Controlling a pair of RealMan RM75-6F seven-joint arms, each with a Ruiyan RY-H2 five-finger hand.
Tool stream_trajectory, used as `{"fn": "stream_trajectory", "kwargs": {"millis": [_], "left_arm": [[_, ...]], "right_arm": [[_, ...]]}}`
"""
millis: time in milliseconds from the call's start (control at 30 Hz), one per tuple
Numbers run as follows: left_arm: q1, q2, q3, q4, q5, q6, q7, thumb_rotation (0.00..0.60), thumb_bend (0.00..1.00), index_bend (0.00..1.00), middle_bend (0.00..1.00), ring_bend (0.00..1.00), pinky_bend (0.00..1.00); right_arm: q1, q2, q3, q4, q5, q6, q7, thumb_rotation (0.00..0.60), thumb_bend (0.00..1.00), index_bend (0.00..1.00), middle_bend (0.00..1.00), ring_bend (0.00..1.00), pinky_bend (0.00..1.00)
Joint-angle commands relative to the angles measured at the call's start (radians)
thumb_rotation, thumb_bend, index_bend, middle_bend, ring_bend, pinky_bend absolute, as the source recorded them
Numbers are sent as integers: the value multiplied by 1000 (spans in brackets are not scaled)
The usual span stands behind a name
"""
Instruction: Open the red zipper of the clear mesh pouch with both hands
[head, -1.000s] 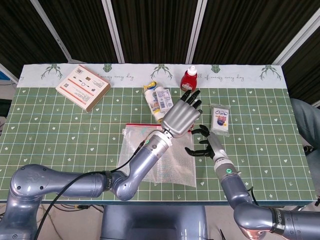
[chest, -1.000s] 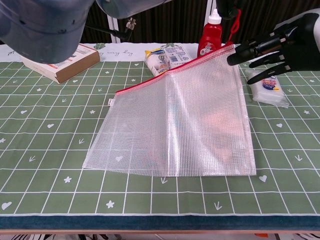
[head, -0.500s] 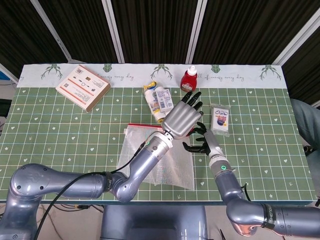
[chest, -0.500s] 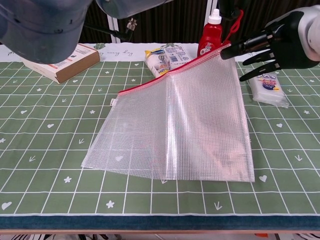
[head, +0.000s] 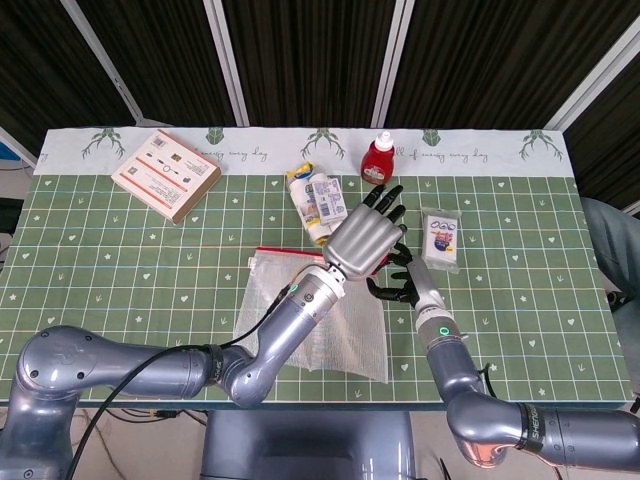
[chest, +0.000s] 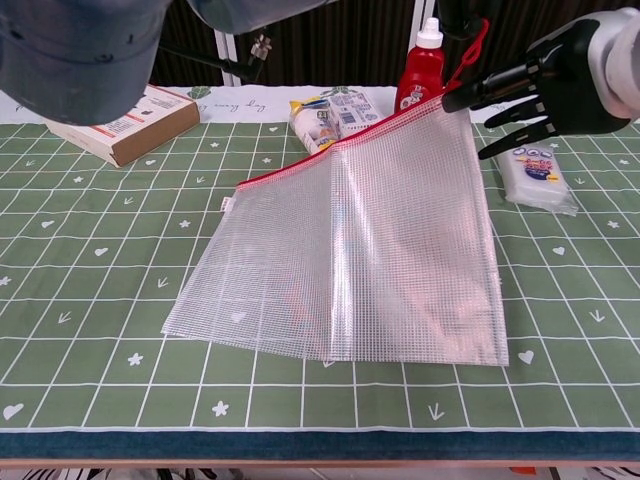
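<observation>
Pouch (chest: 380, 240) — corner lifted off bench (chest: 90, 300), pinched by right hand (chest: 560, 85) to tension the zipper (chest: 340, 145); left hand (head: 360, 240) partly closed, holding the red pull loop.

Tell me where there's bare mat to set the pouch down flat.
Free: left of the mesh pouch, below the cardboard box; also right of the white packet. Crowded: the back middle, with snack pack, red bottle and both hands.

A table (head: 120, 250) carries a green grid-patterned cloth (head: 530, 300) with small white hearts and a pale deer-print band along its far edge. Behind it hang dark pleated curtains (head: 300, 50) crossed by slanted white frame bars (head: 228, 60).
</observation>
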Motion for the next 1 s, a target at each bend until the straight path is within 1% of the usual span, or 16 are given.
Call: {"fn": "stream_trajectory", "kwargs": {"millis": [33, 433, 700, 1000], "left_arm": [[-1, 1, 2, -1, -1, 1, -2, 600, 477, 607, 287, 51, 123], [-5, 10, 14, -11, -1, 11, -10, 600, 478, 607, 286, 51, 123], [-1, 17, 21, -19, -4, 17, -18, 600, 480, 606, 286, 51, 123], [26, 41, 47, -50, 6, 24, -36, 600, 483, 606, 286, 51, 123]], "right_arm": [[-2, 0, 7, 1, 6, -1, -2, 600, 457, 535, 77, 0, 207], [-16, 4, 28, 5, 30, -12, -10, 600, 535, 590, 109, 0, 206], [-25, 4, 37, -2, 23, -14, -8, 600, 547, 598, 115, 0, 206], [-36, 15, 57, -19, 4, -18, 2, 600, 550, 604, 119, 0, 206]]}}
